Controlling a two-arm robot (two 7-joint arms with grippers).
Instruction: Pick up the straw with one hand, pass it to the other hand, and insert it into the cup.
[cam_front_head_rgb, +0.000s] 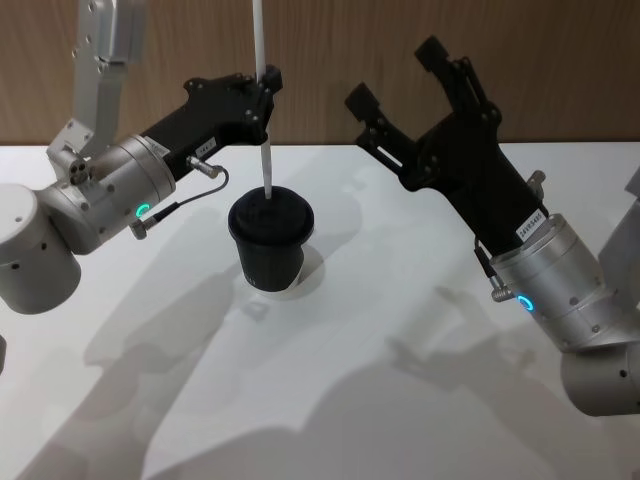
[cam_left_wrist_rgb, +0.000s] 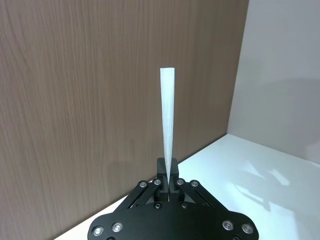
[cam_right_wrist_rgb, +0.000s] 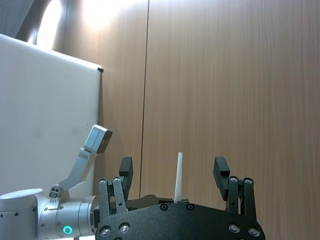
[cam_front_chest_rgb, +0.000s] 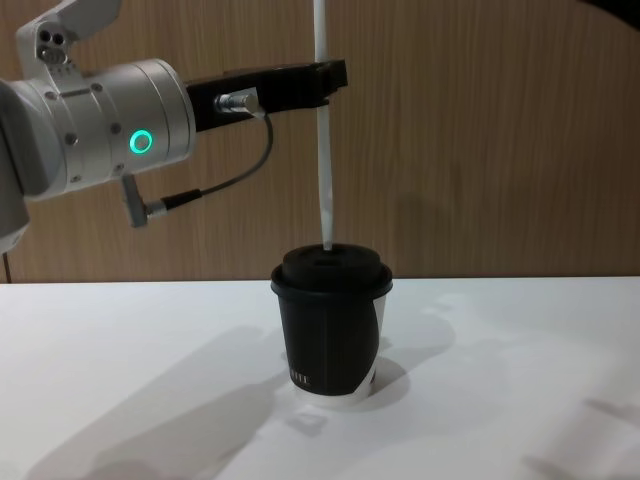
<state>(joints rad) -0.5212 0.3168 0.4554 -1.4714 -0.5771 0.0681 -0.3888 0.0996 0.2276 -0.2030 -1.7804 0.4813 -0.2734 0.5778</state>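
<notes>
Over black lidded cup (cam_front_chest_rgb: 332, 322) | thin white straw (cam_front_chest_rgb: 324, 150) upright | left hand (cam_front_head_rgb: 266, 88) pinching it

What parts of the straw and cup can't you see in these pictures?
- The straw's top end: cut off by the upper edge in the chest and head views.
- How far its tip sits in the cup: hidden by the lid.
- The cup's small lettering: too small to read, chest view.
</notes>
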